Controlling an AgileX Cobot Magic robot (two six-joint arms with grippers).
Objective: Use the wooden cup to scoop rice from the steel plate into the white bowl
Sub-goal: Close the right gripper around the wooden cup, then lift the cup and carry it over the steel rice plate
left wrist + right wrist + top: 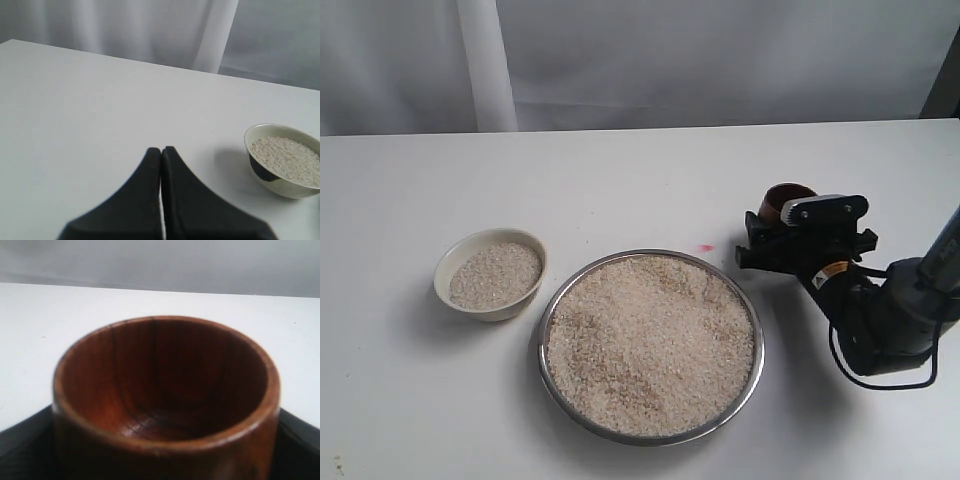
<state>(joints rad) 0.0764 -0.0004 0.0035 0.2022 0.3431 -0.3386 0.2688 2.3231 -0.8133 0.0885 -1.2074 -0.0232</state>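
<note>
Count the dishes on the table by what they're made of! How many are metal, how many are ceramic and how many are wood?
Metal: 1, the wide round shiny steel plate
Ceramic: 1, the small round cream-white bowl
Wood: 1, the small reddish-brown wooden cup
Total: 3

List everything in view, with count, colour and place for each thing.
Large round shiny steel plate: one, silver, table centre front.
Small cream-white ceramic bowl: one, left of the plate, apart.
Off-white raw rice grains: two heaps, filling the plate, part-filling the bowl.
Small reddish-brown wooden cup: one, empty, right of the plate.
Pink mark: one, table behind the plate.
Table: one, white.
Curtain: pale grey, behind the table.
Right pincer: one, black, gripping the cup.
Left pincer: one, black, shut, above table near the bowl.
</note>
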